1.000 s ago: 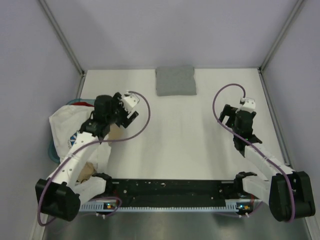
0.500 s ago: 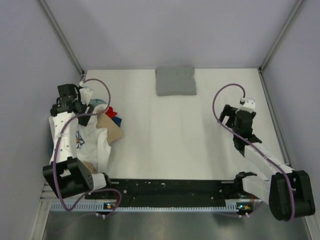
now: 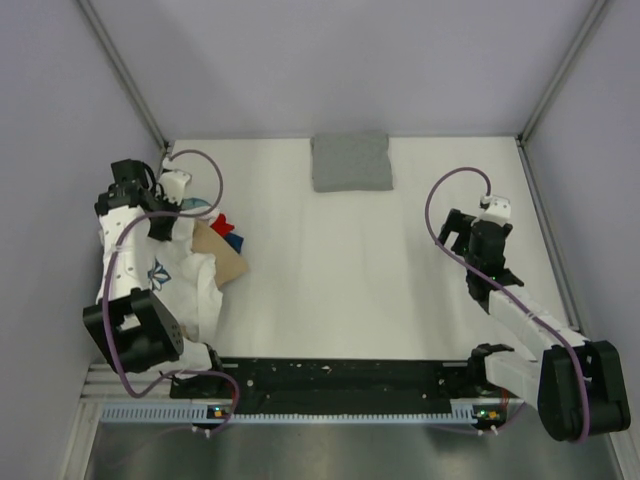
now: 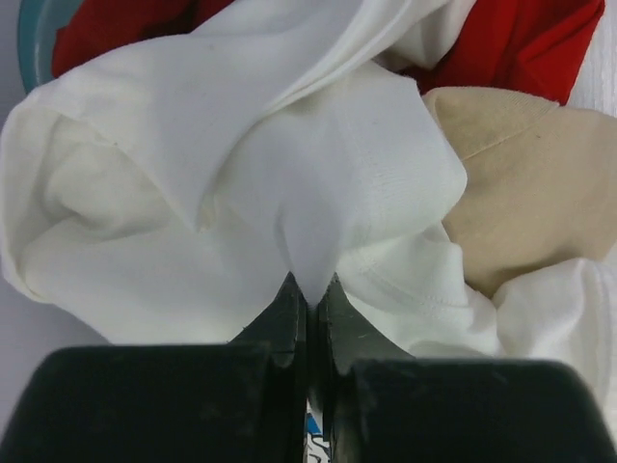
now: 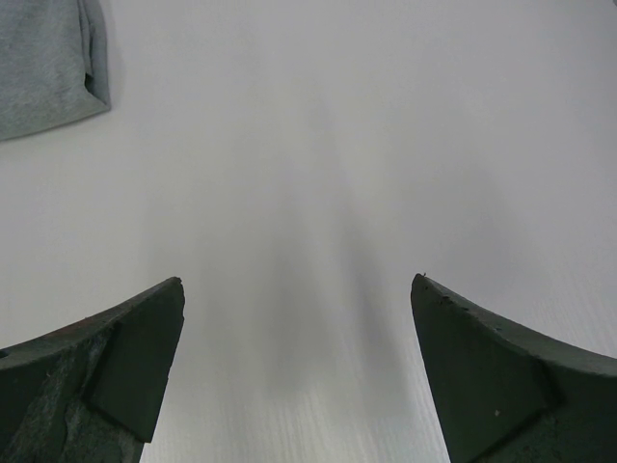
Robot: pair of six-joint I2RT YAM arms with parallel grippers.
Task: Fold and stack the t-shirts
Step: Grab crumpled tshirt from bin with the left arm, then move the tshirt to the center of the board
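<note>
Left wrist: pincer (image 4: 308, 289) (tight) on white tee (image 4: 337, 164).

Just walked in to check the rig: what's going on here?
The left gripper is shut on a fold of the white t-shirt, in a heap of clothes at the left edge of the table. The right gripper hangs open over the table. The grey t-shirt lies folded at the far edge.

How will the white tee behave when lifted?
Likely floppy: the white tee lies in soft bunched folds. Pinched at one fold by the left gripper, it should drape. It may drag the tan cloth beside it.
</note>
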